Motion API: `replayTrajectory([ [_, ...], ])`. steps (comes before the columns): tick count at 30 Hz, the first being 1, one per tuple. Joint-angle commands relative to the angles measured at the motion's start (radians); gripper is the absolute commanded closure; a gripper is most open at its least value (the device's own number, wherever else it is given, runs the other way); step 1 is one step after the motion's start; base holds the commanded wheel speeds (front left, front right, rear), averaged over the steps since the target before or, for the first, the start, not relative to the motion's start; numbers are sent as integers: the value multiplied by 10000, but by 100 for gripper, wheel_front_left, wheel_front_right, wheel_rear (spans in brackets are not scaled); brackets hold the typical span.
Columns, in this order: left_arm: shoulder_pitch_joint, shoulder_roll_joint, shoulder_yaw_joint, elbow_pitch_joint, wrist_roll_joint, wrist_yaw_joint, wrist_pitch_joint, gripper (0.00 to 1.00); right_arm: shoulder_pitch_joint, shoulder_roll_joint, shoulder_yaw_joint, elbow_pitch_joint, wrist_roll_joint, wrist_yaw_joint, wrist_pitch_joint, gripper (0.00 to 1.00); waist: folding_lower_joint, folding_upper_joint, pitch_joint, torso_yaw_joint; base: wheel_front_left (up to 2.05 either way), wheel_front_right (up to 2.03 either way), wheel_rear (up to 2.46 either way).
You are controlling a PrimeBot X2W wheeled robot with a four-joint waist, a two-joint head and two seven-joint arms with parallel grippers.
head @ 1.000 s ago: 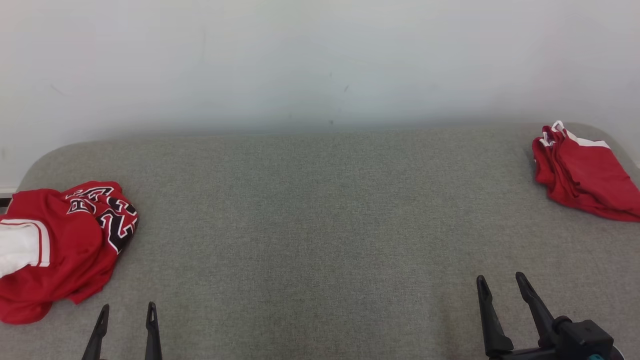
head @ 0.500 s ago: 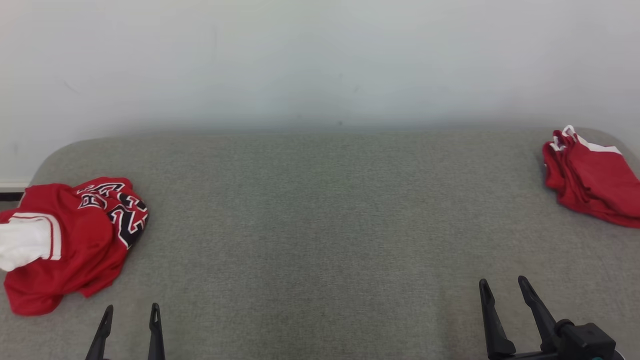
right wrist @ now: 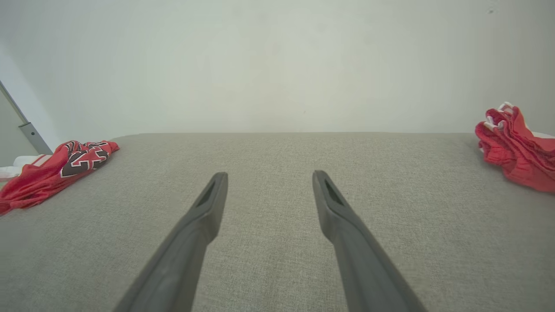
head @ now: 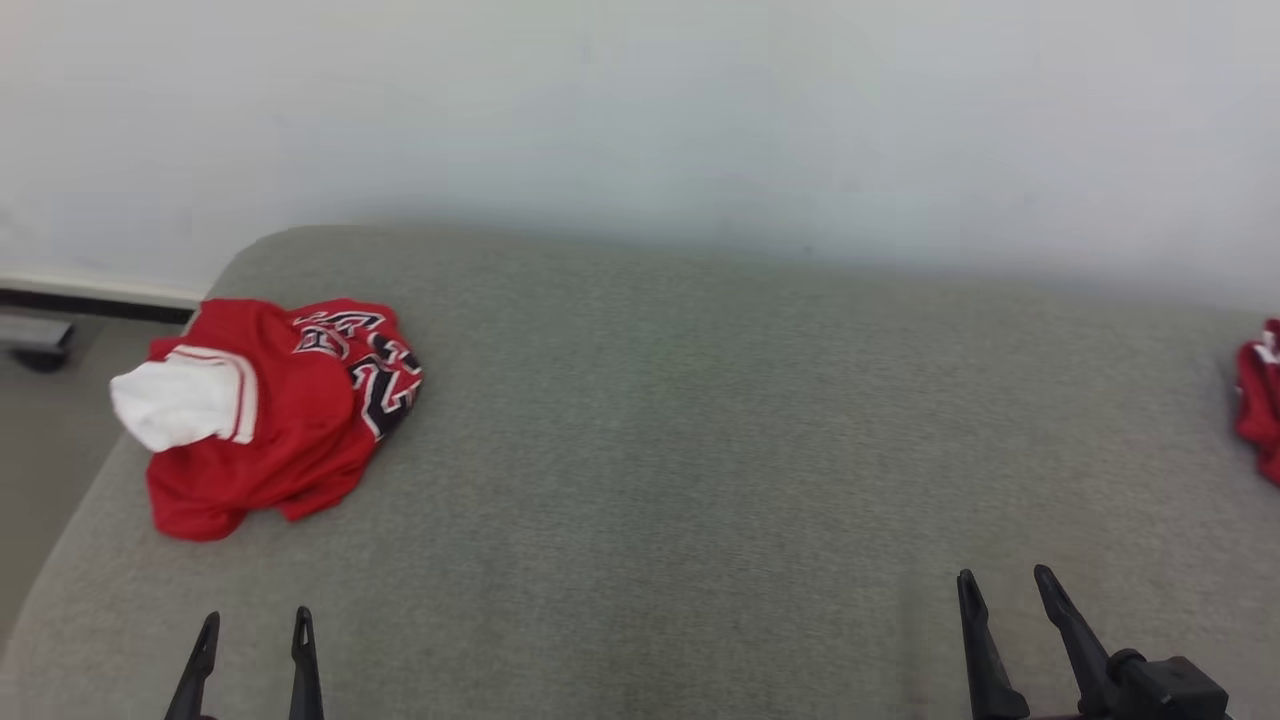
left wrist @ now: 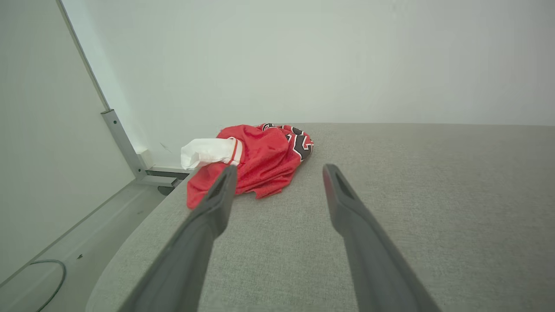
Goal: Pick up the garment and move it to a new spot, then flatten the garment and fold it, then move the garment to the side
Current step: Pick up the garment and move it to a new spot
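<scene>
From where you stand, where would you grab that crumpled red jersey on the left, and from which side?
Probably the red hem nearest me on the crumpled jersey, coming from above on the near side with the open left gripper. That edge lies free on the grey cushion; the white part sits by the cushion's outer edge, farther away.

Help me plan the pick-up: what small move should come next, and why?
Probably reach the left end effector forward toward the crumpled red jersey. It is open and empty, and the jersey lies untouched ahead of it near the left end of the grey fabric surface, far from the right end effector.
</scene>
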Motion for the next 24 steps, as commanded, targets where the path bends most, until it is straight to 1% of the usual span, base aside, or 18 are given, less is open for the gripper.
replayTrajectory([
  [1,-8,53,14,26,-72,16,0,0,37,20,5,26,31,-26,-51,0,0,0,99,787,0,0,0],
  [8,-48,85,70,89,-198,137,-24,0,-40,35,87,97,30,-26,-54,0,0,0,161,1866,0,0,0],
  [15,37,90,88,144,-267,248,-52,0,-54,48,177,136,45,-26,-23,0,0,0,161,2754,0,0,0],
  [20,117,122,162,146,-335,348,-80,0,-88,54,265,198,96,-26,-41,0,0,0,119,3237,0,0,0],
  [24,213,149,269,79,-406,450,-90,0,-118,59,335,230,101,-26,-24,0,0,0,93,3375,0,0,0],
])
